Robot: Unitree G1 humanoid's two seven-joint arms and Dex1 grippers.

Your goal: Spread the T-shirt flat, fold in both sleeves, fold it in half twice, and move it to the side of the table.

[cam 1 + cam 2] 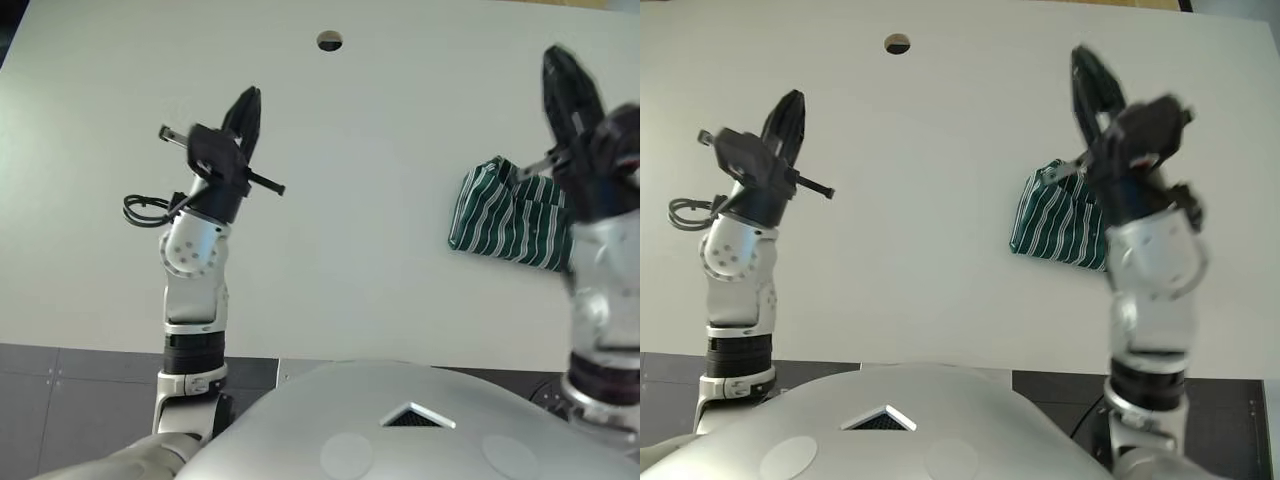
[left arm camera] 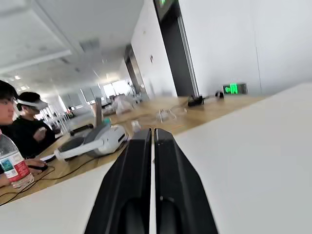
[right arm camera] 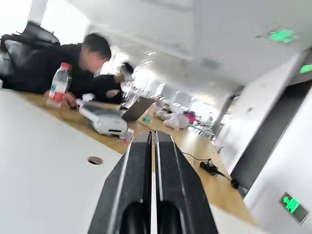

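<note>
The T-shirt (image 1: 505,215), green with white stripes, lies folded into a small bundle at the right side of the white table (image 1: 350,200); the same shirt (image 1: 1058,220) is partly hidden by my right arm. My left gripper (image 1: 245,108) is held up over the left part of the table, shut and holding nothing. My right gripper (image 1: 1090,80) is raised above and just beyond the shirt, also shut and holding nothing. In the wrist views the left gripper (image 2: 152,134) and the right gripper (image 3: 152,136) show their fingers pressed together.
A round cable hole (image 1: 329,41) sits near the table's far edge. The table's near edge (image 1: 100,345) runs in front of my arms, with dark floor below. A second table with a bottle (image 3: 57,85) and gear stands beyond the far edge.
</note>
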